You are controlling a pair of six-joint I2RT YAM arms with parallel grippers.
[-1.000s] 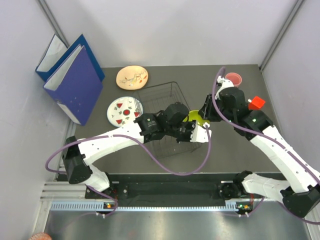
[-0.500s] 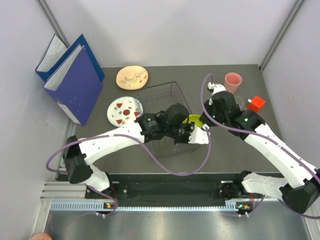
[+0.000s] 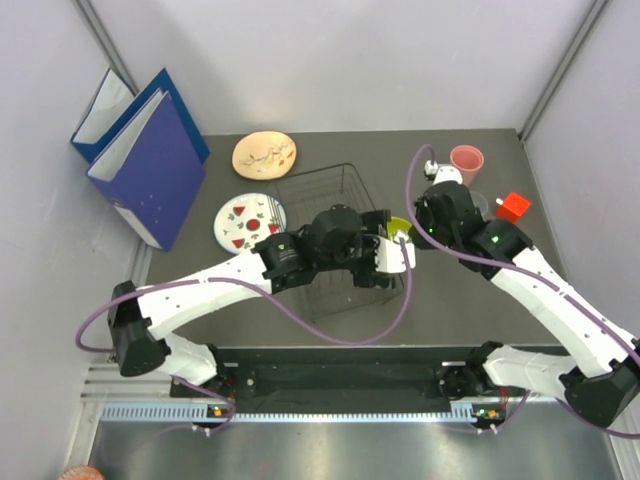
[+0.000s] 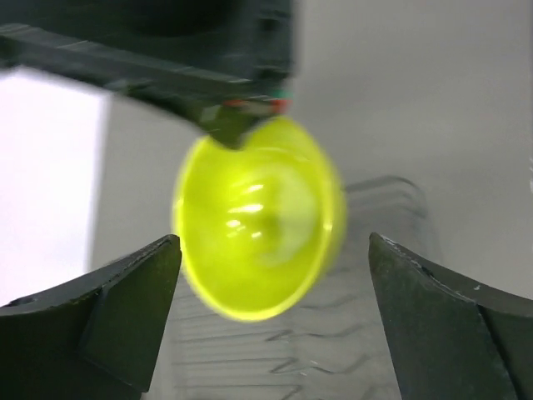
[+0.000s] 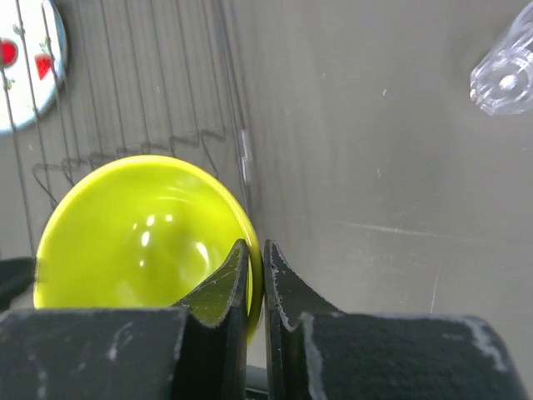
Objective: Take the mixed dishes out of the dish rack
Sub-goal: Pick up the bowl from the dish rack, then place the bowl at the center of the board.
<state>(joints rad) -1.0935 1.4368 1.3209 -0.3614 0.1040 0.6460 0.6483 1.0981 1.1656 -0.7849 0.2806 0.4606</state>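
The lime-yellow bowl (image 3: 400,227) hangs tilted at the right edge of the black wire dish rack (image 3: 330,185). My right gripper (image 3: 412,233) is shut on its rim; in the right wrist view the two fingers pinch the bowl (image 5: 141,242) wall at the gripper (image 5: 256,247). My left gripper (image 4: 273,243) stands wide open, and the bowl (image 4: 258,217) floats between and beyond its fingers without touching them. A tan plate (image 3: 265,155) and a white plate with red fruit prints (image 3: 250,220) lie left of the rack. A pink cup (image 3: 466,160) and a clear glass (image 5: 508,75) are at the back right.
A blue ring binder (image 3: 150,165) leans at the back left. A small red cube (image 3: 513,207) sits right of my right arm. The left arm reaches across the rack.
My right gripper shut on the bowl's rim, then my left gripper opened and let go of the bowl. The bowl has shifted slightly toward the back right.
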